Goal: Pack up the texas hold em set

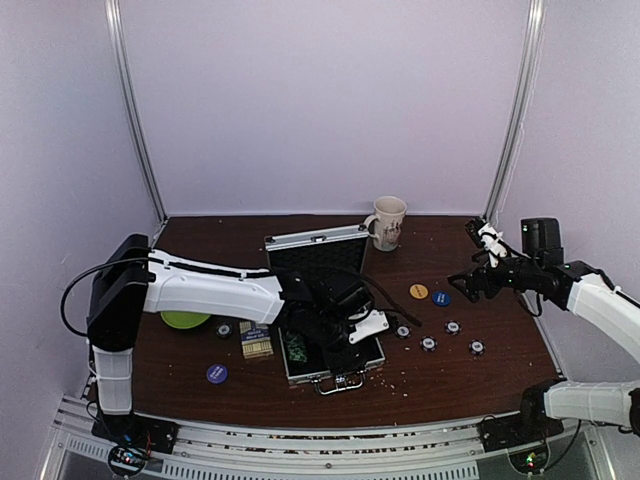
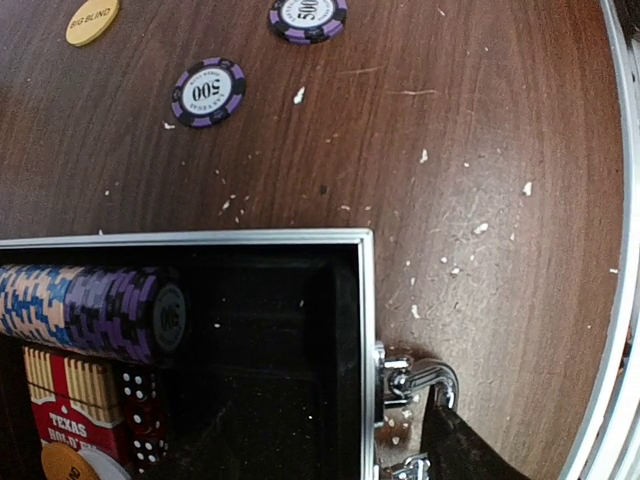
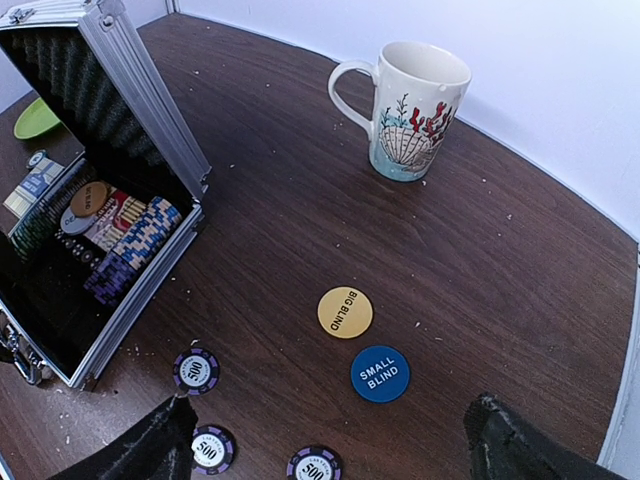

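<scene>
The silver briefcase [image 1: 300, 375] lies open mid-table with its lid [image 1: 316, 240] upright. Inside it are a row of chips [image 2: 90, 310], a red card deck [image 2: 70, 400] and dice [image 2: 145, 415]. My left gripper [image 1: 348, 322] hovers over the case. Both dark fingers show, one over the case's dark inside and one outside the front wall by the chrome handle [image 2: 425, 378]. My right gripper [image 3: 330, 455] is open above the table, holding nothing. Just ahead of it lie the yellow big blind button [image 3: 345, 312] and the blue small blind button [image 3: 380, 373]. Three purple chips [image 3: 196, 370] lie near its left finger.
A beige mug [image 1: 387, 222] stands behind the case to the right. A green plate [image 1: 185, 320] lies under my left arm. Left of the case are a card box [image 1: 256, 342], a blue button [image 1: 217, 373] and one chip [image 1: 222, 330]. More purple chips [image 1: 452, 327] lie right of the case.
</scene>
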Controlling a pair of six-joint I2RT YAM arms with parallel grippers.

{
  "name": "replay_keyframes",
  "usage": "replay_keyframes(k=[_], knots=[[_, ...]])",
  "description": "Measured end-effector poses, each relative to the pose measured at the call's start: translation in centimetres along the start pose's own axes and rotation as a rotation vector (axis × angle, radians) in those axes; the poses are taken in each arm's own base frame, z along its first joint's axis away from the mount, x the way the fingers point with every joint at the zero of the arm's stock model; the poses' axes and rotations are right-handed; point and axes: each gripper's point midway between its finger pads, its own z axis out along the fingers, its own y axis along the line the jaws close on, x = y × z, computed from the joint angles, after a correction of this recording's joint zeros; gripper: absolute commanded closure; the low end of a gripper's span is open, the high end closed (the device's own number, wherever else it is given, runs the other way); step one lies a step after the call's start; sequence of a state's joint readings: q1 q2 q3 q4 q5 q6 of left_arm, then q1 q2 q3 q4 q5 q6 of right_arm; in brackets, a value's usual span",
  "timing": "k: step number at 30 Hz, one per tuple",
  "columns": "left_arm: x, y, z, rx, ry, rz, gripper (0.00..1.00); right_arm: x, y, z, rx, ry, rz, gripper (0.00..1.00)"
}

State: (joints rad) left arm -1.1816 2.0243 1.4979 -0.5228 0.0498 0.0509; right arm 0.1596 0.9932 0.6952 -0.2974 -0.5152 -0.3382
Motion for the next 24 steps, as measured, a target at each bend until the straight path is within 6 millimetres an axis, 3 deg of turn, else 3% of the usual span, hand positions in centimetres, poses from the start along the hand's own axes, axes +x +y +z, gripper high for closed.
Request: replay_keyframes(k=[6, 11, 18, 24], knots=[[0.6, 0.6, 0.7, -0.014, 0.019, -0.004, 0.43, 0.1, -0.1, 0.0, 0.008, 0.003, -0.005, 0.05], [1.0, 1.4, 1.1, -0.025, 0.028, -0.007, 0.42, 0.1, -0.3, 0.0, 0.017, 0.007, -0.007, 0.05], [0.8, 0.1, 1.1, 0.094, 0.006, 0.022, 0.42, 0.3, -0.3, 0.2, 0.016, 0.014, -0.004, 0.05], [1.6, -0.6, 2.1, 0.138, 0.028, 0.039, 0.5, 0.3, -0.4, 0.2, 0.021, 0.016, -0.008, 0.05]])
